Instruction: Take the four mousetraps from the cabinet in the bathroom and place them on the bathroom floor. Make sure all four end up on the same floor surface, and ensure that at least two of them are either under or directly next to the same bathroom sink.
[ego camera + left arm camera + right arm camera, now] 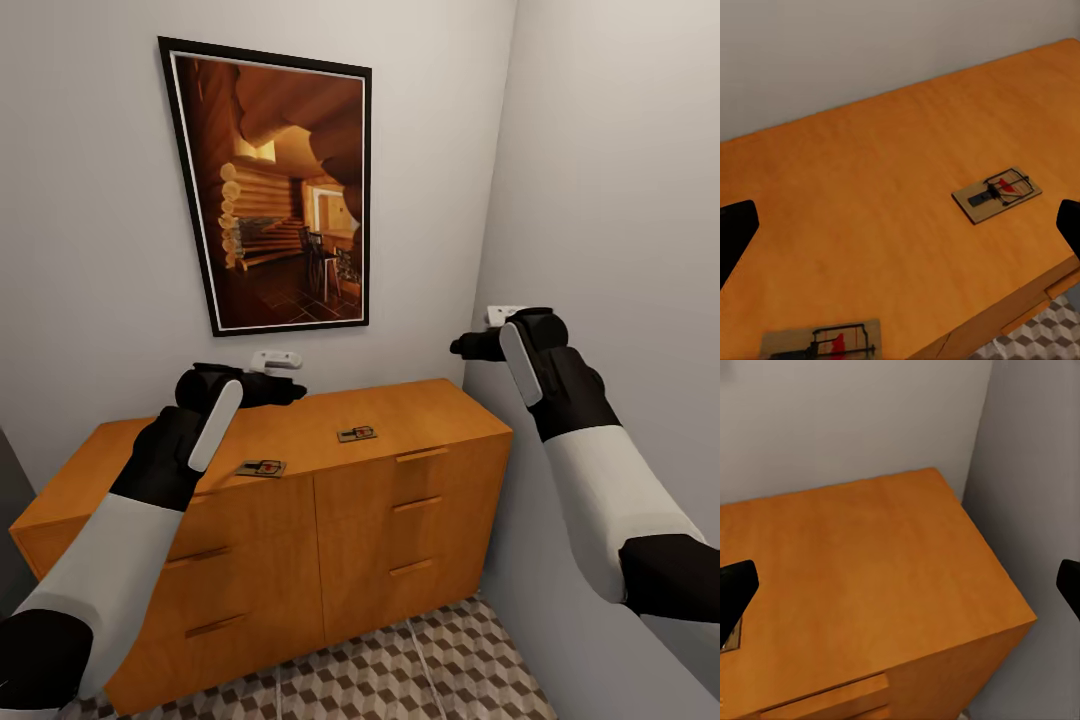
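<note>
Resting on the flat top of the orange-brown cabinet (300,520), near its front edge, are two mousetraps: one (357,433) around the middle of that edge, the other (261,467) further toward the cabinet's left end, close by the left gripper (285,392). The left wrist view shows both traps between widely spread fingers (735,232), plus a sliver of tiled floor (1035,341). The right gripper (462,347) hovers above the cabinet's right part, short of its right end; its wrist view shows spread fingers over the bare right rear corner. A framed picture (275,190) hangs above.
</note>
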